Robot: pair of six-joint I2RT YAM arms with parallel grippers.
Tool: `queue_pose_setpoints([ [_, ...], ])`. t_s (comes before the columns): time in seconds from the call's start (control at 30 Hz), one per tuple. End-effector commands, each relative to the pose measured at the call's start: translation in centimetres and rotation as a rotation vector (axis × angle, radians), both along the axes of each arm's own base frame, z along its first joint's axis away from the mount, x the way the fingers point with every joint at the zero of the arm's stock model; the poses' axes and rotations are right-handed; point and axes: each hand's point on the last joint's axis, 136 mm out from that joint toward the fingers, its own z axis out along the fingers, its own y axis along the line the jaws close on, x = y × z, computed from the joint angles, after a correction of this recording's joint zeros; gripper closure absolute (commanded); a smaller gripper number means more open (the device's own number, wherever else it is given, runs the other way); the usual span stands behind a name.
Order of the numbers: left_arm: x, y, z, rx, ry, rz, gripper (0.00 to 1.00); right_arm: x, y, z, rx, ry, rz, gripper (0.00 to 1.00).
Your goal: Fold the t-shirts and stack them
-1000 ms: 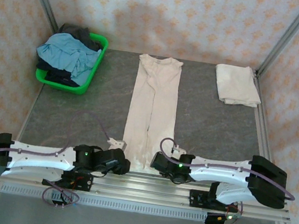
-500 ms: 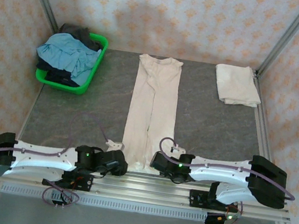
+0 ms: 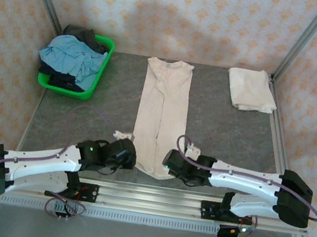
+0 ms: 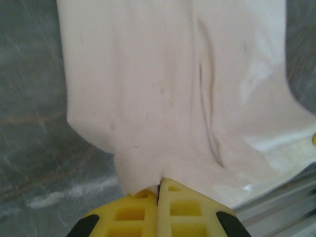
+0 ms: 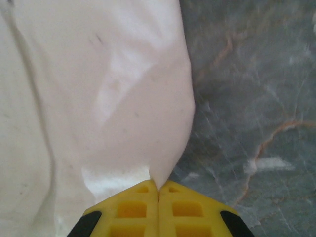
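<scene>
A cream t-shirt (image 3: 162,110) lies in the middle of the table, folded lengthwise into a long strip with its collar at the far end. My left gripper (image 3: 131,158) is shut on the near left corner of its hem. In the left wrist view, the yellow pads (image 4: 138,212) of that gripper (image 4: 159,183) pinch the cloth (image 4: 163,89). My right gripper (image 3: 167,163) is shut on the near right corner, and in the right wrist view the fabric (image 5: 98,89) runs into the gripper (image 5: 158,186). A second cream t-shirt (image 3: 250,89) lies folded at the back right.
A green basket (image 3: 107,57) at the back left holds a light blue garment (image 3: 72,58) and a dark one (image 3: 84,35). Grey table surface (image 3: 227,135) lies bare on both sides of the long shirt. Metal rails (image 3: 152,198) run along the near edge.
Both grippers have closed on the hem corners. Both arms have moved away from the near edge, carrying the hem a little way up the table.
</scene>
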Motion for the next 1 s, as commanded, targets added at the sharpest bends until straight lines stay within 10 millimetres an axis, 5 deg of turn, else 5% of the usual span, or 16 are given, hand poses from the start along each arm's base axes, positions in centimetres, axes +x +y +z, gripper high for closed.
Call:
queue_pose_setpoints([
  [0.0, 2.6, 1.0, 2.5, 0.051, -0.042, -0.023, 1.00, 3.7, -0.3, 3.6, -0.038, -0.103, 0.013, 1.00],
  [0.2, 9.9, 1.3, 5.2, 0.028, -0.055, 0.030, 1.00, 11.2, 0.7, 6.9, -0.061, -0.117, 0.017, 1.00],
  [0.4, 18.1, -0.4, 5.5, 0.020, 0.003, 0.008, 1.00, 18.6, 1.8, 7.1, -0.030, -0.039, 0.028, 1.00],
  [0.7, 28.2, 0.1, 2.4, -0.010, 0.131, 0.024, 1.00, 27.3, 1.4, 3.1, 0.002, 0.114, 0.056, 1.00],
  [0.97, 32.4, 1.8, -1.2, 0.005, 0.232, 0.056, 1.00, 31.7, -1.0, 0.2, 0.016, 0.181, -0.015, 1.00],
])
